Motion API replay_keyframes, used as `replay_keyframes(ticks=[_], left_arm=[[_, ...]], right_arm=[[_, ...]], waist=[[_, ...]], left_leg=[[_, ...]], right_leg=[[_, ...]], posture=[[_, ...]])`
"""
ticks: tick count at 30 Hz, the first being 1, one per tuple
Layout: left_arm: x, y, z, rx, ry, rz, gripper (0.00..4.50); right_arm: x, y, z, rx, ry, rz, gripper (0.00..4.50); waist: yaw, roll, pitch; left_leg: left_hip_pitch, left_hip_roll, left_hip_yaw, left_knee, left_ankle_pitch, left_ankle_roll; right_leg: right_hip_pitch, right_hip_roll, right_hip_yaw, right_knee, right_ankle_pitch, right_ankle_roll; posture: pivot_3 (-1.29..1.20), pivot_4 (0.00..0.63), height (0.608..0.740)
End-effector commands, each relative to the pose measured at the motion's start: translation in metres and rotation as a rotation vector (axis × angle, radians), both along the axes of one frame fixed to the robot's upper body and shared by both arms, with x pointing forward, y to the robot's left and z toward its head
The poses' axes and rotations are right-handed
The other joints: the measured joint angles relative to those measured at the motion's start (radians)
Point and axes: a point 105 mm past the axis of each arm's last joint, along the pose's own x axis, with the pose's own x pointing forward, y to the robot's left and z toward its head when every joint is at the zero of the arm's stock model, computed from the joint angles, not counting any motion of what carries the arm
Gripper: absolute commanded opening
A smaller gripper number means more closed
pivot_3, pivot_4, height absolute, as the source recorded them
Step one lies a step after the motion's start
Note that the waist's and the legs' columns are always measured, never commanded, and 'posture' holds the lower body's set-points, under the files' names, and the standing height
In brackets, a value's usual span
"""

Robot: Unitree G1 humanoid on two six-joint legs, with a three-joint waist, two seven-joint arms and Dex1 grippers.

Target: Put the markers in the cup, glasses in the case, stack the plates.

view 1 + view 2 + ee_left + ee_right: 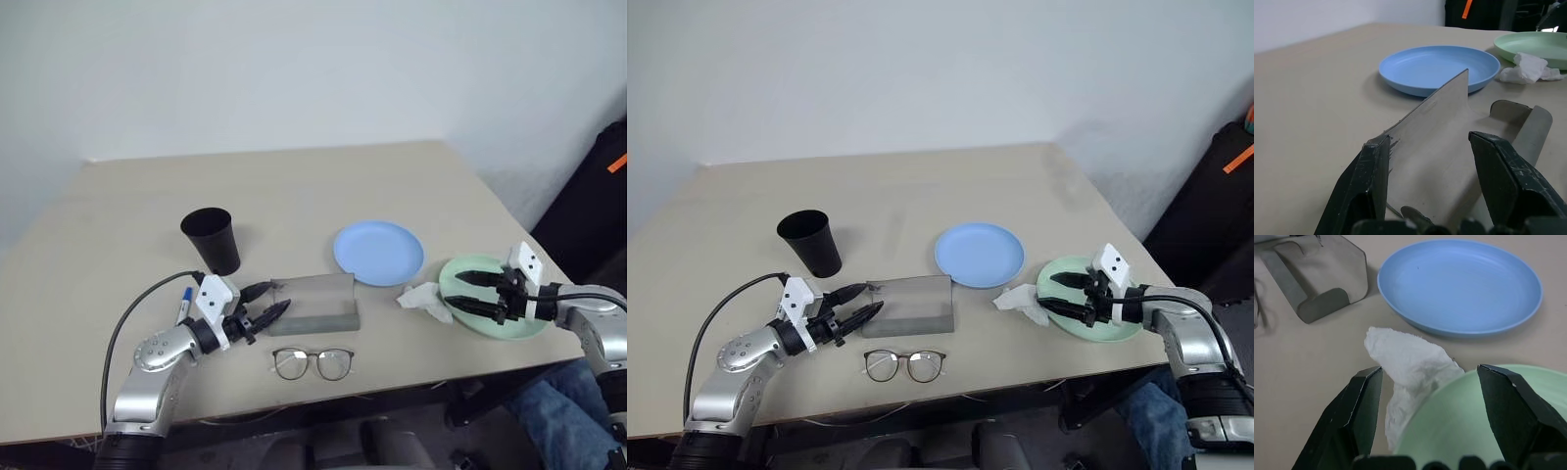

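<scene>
The grey case (313, 315) lies at the table's front middle with its opaque lid (1440, 127) raised. My left gripper (265, 302) is open at the case's left end, its fingers on either side of the lid's edge. A marker (183, 304) with a blue cap lies just behind that wrist, partly hidden. The black cup (212, 238) stands upright behind it. The glasses (313, 363) lie folded in front of the case. The blue plate (379, 252) sits right of the case. My right gripper (473, 292) is open over the left rim of the green plate (495, 323).
A crumpled white tissue (1410, 362) rests against the green plate's left rim, between it and the blue plate (1459, 284). The green plate sits close to the table's front right edge (549, 357). A dark bag (602, 196) stands beyond the right side.
</scene>
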Motion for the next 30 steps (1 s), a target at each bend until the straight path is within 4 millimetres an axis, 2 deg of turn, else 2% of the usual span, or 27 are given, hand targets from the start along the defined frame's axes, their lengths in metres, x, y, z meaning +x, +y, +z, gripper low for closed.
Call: replay_keyframes(ticks=[1,10,18,23,30], left_arm=[[0.001,-0.011,0.013,-0.007,-0.061,-0.033,2.66],[-0.003,-0.018,0.012,-0.026,-0.065,-0.03,2.66],[0.0,-0.011,0.016,-0.014,-0.067,-0.024,2.66],[0.005,-0.008,0.018,0.0,-0.069,-0.034,2.66],[0.008,-0.012,0.02,-0.007,-0.063,-0.086,2.66]], right_arm=[[0.006,-0.005,0.021,-0.009,-0.068,0.002,3.35],[0.014,-0.005,0.026,-0.02,-0.078,0.008,3.35],[0.015,-0.003,0.026,-0.012,-0.081,-0.001,3.35],[0.011,-0.01,0.027,-0.022,-0.086,-0.026,3.35],[-0.005,-0.013,0.026,-0.067,-0.058,-0.036,3.35]], waist=[[0.0,0.0,0.0],[0.0,0.0,0.0],[0.0,0.0,0.0],[0.0,0.0,0.0],[0.0,0.0,0.0]], left_leg=[[0.0,0.0,0.0,0.0,0.0,0.0],[0.001,0.0,0.002,0.0,0.0,0.0],[0.0,0.0,0.002,0.0,0.0,0.0],[0.001,0.0,0.002,0.0,0.0,0.0],[0.0,0.0,0.002,0.0,0.0,0.0]], right_leg=[[0.0,0.0,0.0,0.0,0.0,0.0],[0.0,0.0,0.001,0.001,0.0,0.0],[0.0,0.0,0.001,0.0,0.0,0.0],[0.0,0.0,0.001,0.0,0.0,0.0],[-0.001,0.0,0.001,0.0,0.0,0.0]], posture=[[0.0,0.0,0.74],[0.0,0.0,0.74],[0.0,0.0,0.74],[0.0,0.0,0.74],[0.0,0.0,0.74]])
